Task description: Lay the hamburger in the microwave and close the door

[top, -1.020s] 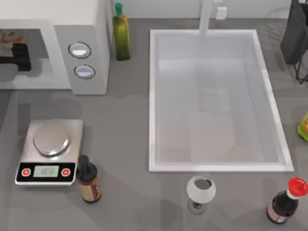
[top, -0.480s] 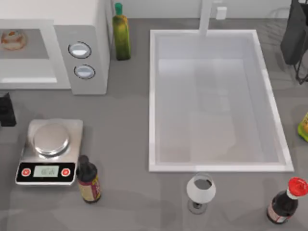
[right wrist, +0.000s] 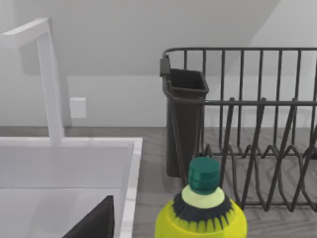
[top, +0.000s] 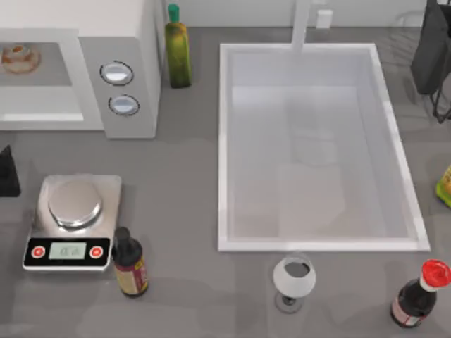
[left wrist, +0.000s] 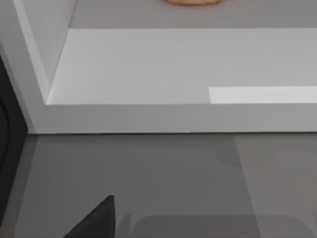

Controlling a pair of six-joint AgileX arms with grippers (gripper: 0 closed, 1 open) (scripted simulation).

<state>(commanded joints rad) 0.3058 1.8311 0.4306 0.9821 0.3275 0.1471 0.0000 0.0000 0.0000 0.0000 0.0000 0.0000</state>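
The white microwave (top: 127, 28) stands at the back left with its cavity open. On the cavity floor lies the hamburger (top: 15, 56), with nothing touching it; its tan edge (left wrist: 190, 2) also shows in the left wrist view. My left gripper (top: 5, 172) is outside the microwave at the table's far left edge, in front of the opening and beside the scale; one dark fingertip (left wrist: 96, 220) shows above the grey table. The door is out of view past the left edge. A dark fingertip (right wrist: 94, 223) of my parked right gripper shows near the sink corner.
A steel kitchen scale (top: 72, 220) and a dark sauce bottle (top: 129, 262) stand in front of the microwave. An oil bottle (top: 177, 49) is beside it. The large white sink (top: 225, 141) takes the middle. A wine glass (top: 294, 279), a red-capped bottle (top: 417, 294), a yellow bottle (right wrist: 200, 213) and a dish rack (right wrist: 247, 124) are toward the right.
My left gripper has drawn back out of the microwave cavity to the table's left edge, leaving the hamburger inside. The right arm has not moved.
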